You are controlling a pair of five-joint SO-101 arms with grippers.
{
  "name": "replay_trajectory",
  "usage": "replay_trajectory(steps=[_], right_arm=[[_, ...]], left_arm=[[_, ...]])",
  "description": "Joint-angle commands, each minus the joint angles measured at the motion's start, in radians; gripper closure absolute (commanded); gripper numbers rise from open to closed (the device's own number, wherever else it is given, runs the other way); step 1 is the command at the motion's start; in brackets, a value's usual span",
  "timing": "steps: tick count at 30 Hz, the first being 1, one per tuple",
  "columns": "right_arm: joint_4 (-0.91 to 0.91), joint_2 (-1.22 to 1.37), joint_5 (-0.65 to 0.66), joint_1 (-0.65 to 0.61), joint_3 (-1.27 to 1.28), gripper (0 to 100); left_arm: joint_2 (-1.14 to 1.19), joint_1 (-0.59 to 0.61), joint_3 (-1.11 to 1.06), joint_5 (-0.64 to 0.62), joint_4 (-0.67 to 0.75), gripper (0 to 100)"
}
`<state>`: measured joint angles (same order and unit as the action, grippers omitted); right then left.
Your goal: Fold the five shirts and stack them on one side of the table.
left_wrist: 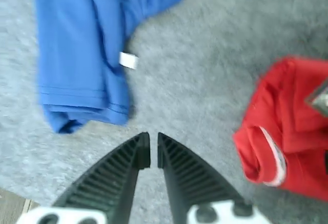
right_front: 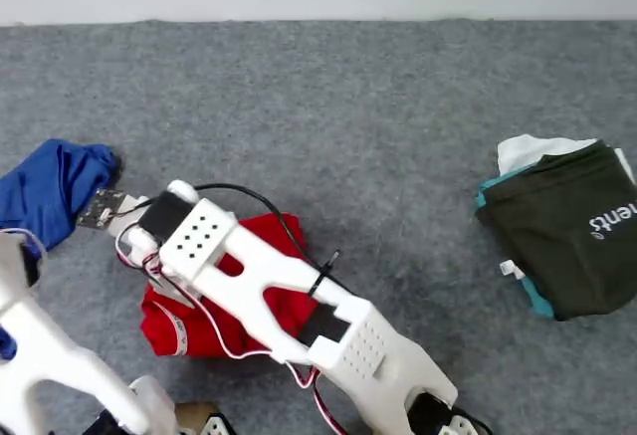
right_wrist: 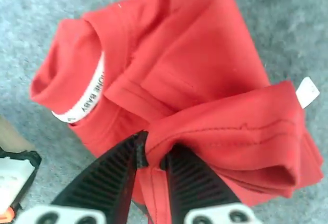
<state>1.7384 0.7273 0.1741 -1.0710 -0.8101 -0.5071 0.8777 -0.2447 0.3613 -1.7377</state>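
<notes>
A crumpled red shirt (right_front: 189, 321) lies at the front left of the table, with the right arm (right_front: 269, 286) stretched across it. My right gripper (right_wrist: 154, 155) is shut on a fold of the red shirt (right_wrist: 179, 80) near its hem. A blue shirt (right_front: 50, 191) lies bunched at the far left edge. My left gripper (left_wrist: 152, 149) hovers shut over bare table, between the blue shirt (left_wrist: 82, 49) and the red shirt (left_wrist: 287, 126), holding nothing. On the right side sits a stack of folded shirts (right_front: 562, 226), dark on top, teal and white beneath.
The grey felt table (right_front: 348, 107) runs back to a white wall. The left arm's white body (right_front: 40, 345) stands at the front left corner. A table edge (left_wrist: 10, 203) shows close behind the left gripper.
</notes>
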Motion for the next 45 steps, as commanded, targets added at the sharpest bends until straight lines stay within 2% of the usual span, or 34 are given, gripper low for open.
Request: replay_trajectory(steps=[1, 6, 14, 16, 21, 25, 32, 35, 40, 45], right_arm=[[0.016, 0.015, -0.012, -0.028, -0.081, 98.8], [0.013, 0.062, -0.009, -0.051, -0.127, 98.8], [0.018, 0.125, -0.003, -0.051, -0.221, 98.3], [0.045, 0.134, -0.002, -0.053, -0.244, 94.6], [0.058, 0.09, -0.008, -0.053, -0.267, 77.5], [0.058, -0.015, -0.003, -0.039, -0.262, 77.0], [0.058, -0.165, 0.0, 0.122, -0.094, 77.2], [0.058, -0.209, 0.048, 0.185, 0.031, 77.2], [0.053, -0.248, 0.081, 0.183, 0.267, 77.2], [0.048, -0.248, 0.08, 0.17, 0.373, 77.2]], left_arm=[[-0.008, 0.074, 0.113, -0.009, -0.017, 96], [-0.008, 0.152, 0.156, -0.009, -0.017, 96], [-0.008, 0.149, 0.154, -0.072, -0.018, 96], [-0.008, 0.149, 0.154, -0.072, -0.018, 96], [-0.006, 0.149, 0.153, -0.074, -0.018, 96], [-0.006, 0.149, 0.153, -0.074, -0.018, 96], [-0.006, 0.149, 0.153, -0.074, -0.018, 96], [-0.006, 0.149, 0.153, -0.074, -0.018, 96], [-0.006, 0.149, 0.151, -0.074, -0.018, 96], [-0.006, 0.149, 0.125, -0.074, -0.018, 96]])
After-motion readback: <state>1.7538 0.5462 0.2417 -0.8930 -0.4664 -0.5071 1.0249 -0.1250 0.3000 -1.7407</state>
